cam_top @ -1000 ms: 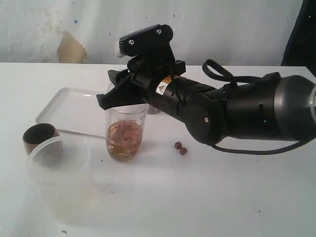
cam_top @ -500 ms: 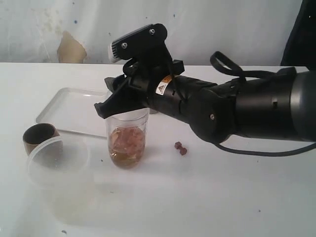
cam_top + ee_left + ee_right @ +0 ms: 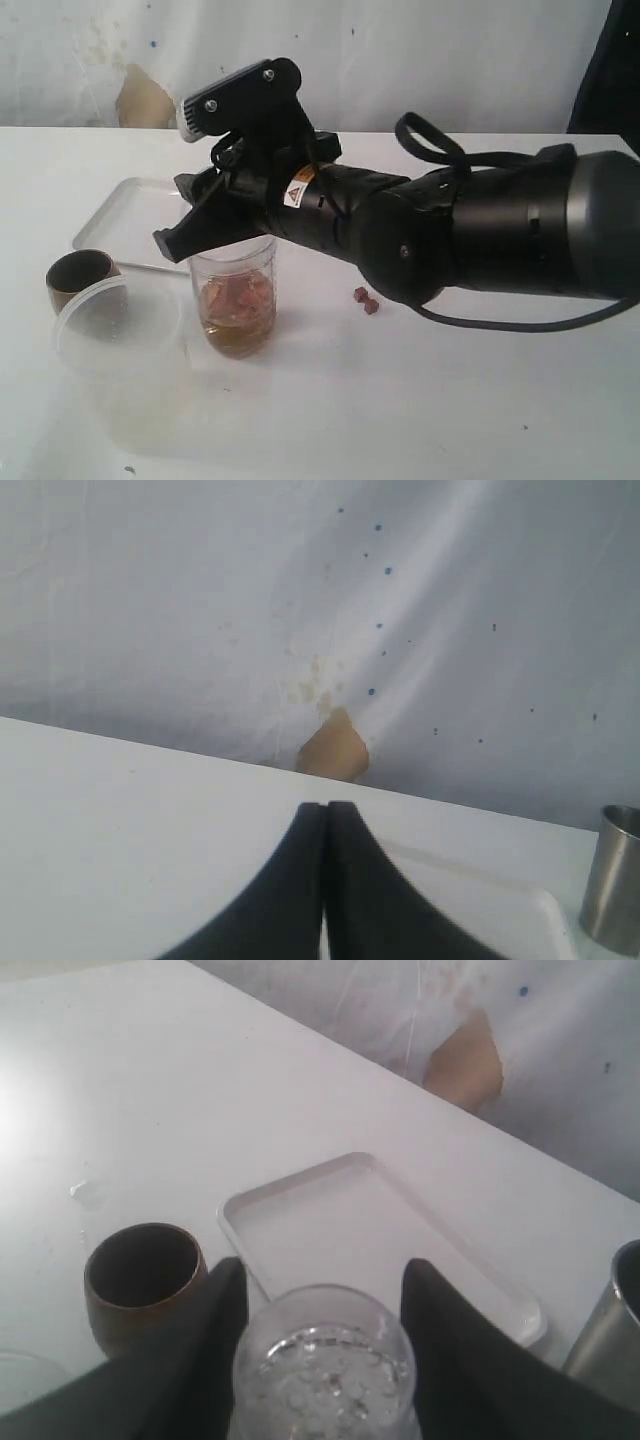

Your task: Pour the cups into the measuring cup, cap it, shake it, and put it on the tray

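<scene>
The measuring cup (image 3: pixel 235 300), clear and holding brown liquid with reddish pieces, stands between the fingers of my right gripper (image 3: pixel 215 240), which is shut on its upper part. In the right wrist view its clear domed top (image 3: pixel 325 1365) is beaded with drops, and the right gripper (image 3: pixel 325 1265) has a finger at each side. The dark-brown cup (image 3: pixel 78 275) (image 3: pixel 143 1280) sits empty at the left. The steel tumbler (image 3: pixel 615 1340) (image 3: pixel 615 875) stands beside the white tray (image 3: pixel 130 215) (image 3: pixel 340 1210); the arm hides it in the exterior view. My left gripper (image 3: pixel 325 805) is shut on nothing.
A wide cloudy tub (image 3: pixel 115 330) stands at the front left, touching the brown cup. Two small red bits (image 3: pixel 365 300) lie on the white table right of the measuring cup. The bulky right arm (image 3: pixel 480 235) spans the table's right half.
My right gripper has carried the measuring cup leftward and nearer the camera, towards the cloudy tub. The brown cup, tub and tray have stayed put.
</scene>
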You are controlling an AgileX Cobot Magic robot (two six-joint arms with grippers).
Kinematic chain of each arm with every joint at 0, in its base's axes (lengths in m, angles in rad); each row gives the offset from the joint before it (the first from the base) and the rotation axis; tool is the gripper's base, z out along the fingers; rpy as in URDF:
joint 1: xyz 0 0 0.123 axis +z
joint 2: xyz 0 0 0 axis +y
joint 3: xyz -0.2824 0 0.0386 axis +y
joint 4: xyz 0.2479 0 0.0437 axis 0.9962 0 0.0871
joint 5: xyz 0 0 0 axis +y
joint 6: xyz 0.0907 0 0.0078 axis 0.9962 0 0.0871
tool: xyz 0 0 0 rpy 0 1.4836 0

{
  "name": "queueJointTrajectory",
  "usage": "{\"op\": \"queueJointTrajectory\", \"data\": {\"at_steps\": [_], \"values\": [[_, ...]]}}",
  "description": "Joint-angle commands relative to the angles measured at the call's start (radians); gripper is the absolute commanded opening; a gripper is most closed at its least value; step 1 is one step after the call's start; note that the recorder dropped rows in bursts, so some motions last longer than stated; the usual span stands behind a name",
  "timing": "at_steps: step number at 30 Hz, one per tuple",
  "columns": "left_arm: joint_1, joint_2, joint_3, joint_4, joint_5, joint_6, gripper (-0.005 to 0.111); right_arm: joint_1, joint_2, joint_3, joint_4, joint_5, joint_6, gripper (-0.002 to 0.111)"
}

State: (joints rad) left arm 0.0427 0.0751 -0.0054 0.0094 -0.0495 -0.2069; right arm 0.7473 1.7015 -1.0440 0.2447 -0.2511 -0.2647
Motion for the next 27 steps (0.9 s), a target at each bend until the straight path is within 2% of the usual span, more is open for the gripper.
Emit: {"op": "queueJointTrajectory", "data": {"at_steps": [1,6,13,27], "values": [[0.002,-0.006,0.005,0.002,-0.01,0.002,0.0,0.014,0.037,0.01,0.016,0.08,0.038,0.0],[0.002,-0.006,0.005,0.002,-0.01,0.002,0.0,0.031,0.045,0.029,0.016,0.094,0.06,0.0],[0.002,-0.006,0.005,0.002,-0.01,0.002,0.0,0.031,0.045,0.142,0.032,0.012,0.097,0.0],[0.002,-0.006,0.005,0.002,-0.01,0.002,0.0,0.052,0.115,0.149,0.028,0.033,0.171,0.0]]}}
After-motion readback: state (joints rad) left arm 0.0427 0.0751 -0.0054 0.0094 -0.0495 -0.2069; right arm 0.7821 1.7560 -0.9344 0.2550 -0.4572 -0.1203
